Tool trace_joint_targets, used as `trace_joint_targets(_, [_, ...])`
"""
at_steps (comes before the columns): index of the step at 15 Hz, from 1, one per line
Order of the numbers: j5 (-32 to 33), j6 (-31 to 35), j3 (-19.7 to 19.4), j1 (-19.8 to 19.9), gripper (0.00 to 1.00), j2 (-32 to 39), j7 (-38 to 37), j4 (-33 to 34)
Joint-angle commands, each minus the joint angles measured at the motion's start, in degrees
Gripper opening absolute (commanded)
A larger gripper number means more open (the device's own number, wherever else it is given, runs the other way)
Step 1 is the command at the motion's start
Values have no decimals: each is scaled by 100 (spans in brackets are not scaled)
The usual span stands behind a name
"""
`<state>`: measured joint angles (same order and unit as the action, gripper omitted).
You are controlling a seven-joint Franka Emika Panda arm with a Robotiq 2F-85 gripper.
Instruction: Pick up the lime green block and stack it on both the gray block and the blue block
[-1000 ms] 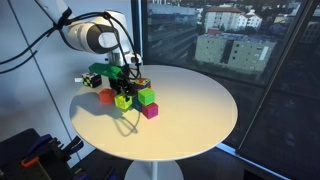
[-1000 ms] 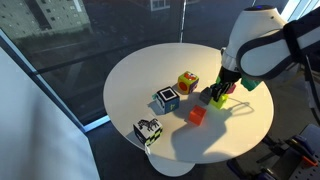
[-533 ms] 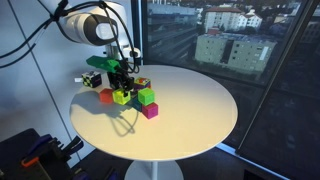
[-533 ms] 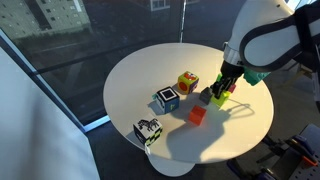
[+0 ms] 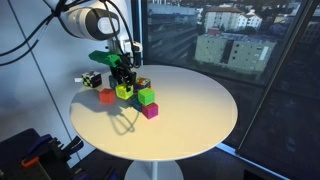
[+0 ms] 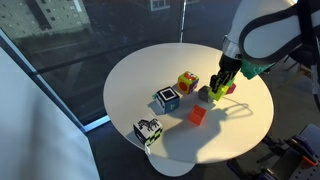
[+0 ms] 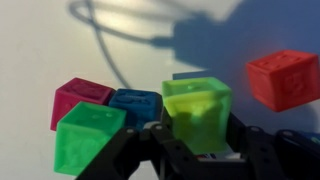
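My gripper (image 7: 198,128) is shut on the lime green block (image 7: 196,100) and holds it a little above the white table; both also show in both exterior views, gripper (image 5: 124,84) (image 6: 222,84), block (image 5: 125,92) (image 6: 228,88). In the wrist view the blue block (image 7: 136,104) sits just left of the held block, to the right of a magenta cube (image 7: 80,100) and a deeper green cube (image 7: 88,140). A red cube (image 7: 285,78) lies to the right. I can pick out a plain gray block.
The round white table (image 5: 200,110) also carries a green cube (image 5: 146,97), a magenta cube (image 5: 150,110), a red cube (image 5: 106,96) (image 6: 197,116), and patterned cubes (image 6: 187,82) (image 6: 166,99) (image 6: 148,131). Windows stand behind.
My gripper has risen from the table with the lime green block in it. The other cubes have not moved.
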<state>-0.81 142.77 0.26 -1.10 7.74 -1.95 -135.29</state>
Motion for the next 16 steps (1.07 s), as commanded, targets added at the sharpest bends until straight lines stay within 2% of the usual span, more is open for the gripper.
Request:
trace_joint_targets(1, [-2, -211, -11, 8, 26, -62, -191, 149])
trace_joint_targets(16, [123, -294, -133, 22, 26, 16, -656, 447])
